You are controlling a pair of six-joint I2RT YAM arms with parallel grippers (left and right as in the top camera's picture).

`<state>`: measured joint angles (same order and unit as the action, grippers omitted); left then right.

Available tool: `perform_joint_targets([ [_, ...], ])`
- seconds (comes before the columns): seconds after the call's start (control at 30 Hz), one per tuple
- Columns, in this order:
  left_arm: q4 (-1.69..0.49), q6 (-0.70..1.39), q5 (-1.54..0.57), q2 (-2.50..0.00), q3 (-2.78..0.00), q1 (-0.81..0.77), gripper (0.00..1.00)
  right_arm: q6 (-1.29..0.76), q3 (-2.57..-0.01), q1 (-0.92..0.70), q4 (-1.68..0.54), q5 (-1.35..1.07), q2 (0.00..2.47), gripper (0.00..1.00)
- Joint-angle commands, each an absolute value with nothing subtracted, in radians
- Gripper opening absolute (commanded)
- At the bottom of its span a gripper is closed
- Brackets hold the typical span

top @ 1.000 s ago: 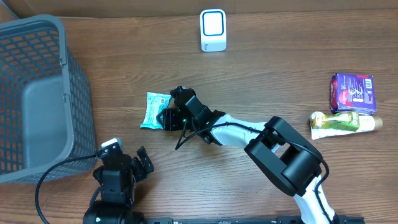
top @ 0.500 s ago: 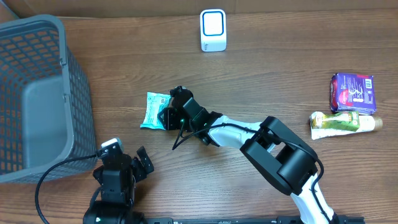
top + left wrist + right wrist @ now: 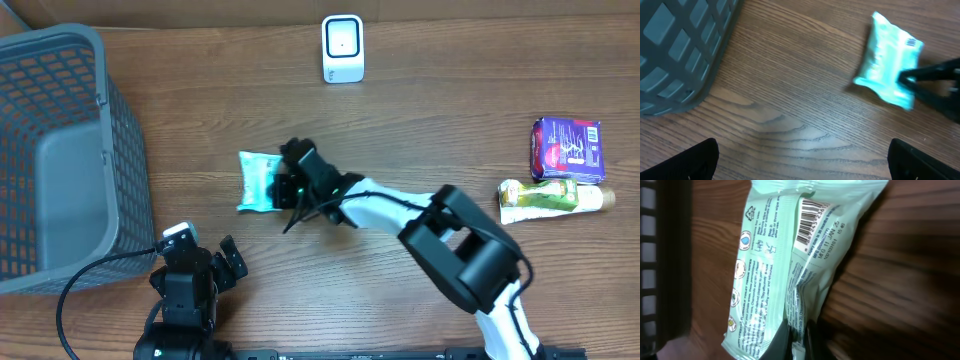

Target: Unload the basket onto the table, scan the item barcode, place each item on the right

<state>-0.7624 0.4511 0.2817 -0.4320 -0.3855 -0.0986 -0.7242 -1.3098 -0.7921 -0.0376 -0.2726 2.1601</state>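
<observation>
Right gripper (image 3: 286,188) is clamped down hard, jaws pinched together on a thin fold of film at one end of the pack (image 3: 257,182), and that tells you what kind of item this is: a soft, light flow-wrap pouch, by the printed icons probably wet tissues, with nothing rigid inside. Expect it to sag and swing from a one-end pinch like this, and the glossy film looks slick, so a grip on wrapper alone could slide off; a bite further in, across the padded body, would likely hold surer, though it must stay off the barcode. The pack sits mid-table, a little left of centre, right of the basket (image 3: 98,60) and well on the near side of the scanner (image 3: 343,48); whether it is clear of the wood I can't tell. Up close on the right wrist view it's pale mint green (image 3: 785,270), crinkled, with a back seam running along its length, a column of small round icons and fine print on one side, and the barcode (image 3: 812,222) near the far end with a date line beside it, facing up and unobstructed. From the left wrist view the same code shows as a small dark patch at the pack's far right corner (image 3: 911,43). Left gripper (image 3: 203,248) waits wide open at the near edge, holding nothing.
</observation>
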Motion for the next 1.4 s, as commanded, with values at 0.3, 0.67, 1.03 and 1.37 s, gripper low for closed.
perform_joint_targets([
  [0.3,-0.759,0.468,0.295,-0.426,-0.387,-0.101,1.0,0.01,-1.294,-0.569,-0.485,-0.291,1.89,0.04],
  [0.67,-0.759,0.468,0.295,-0.426,-0.387,-0.101,1.0,0.007,-1.315,-0.538,-0.575,-0.104,1.888,1.0],
  [1.03,-0.759,0.468,0.295,-0.426,-0.387,-0.101,0.99,-0.803,-1.336,-0.488,-0.697,-0.399,1.889,0.72],
  [1.37,-0.759,0.468,0.295,-0.426,-0.387,-0.101,0.99,-1.048,-1.245,-0.585,-0.648,-0.187,1.894,0.72],
])
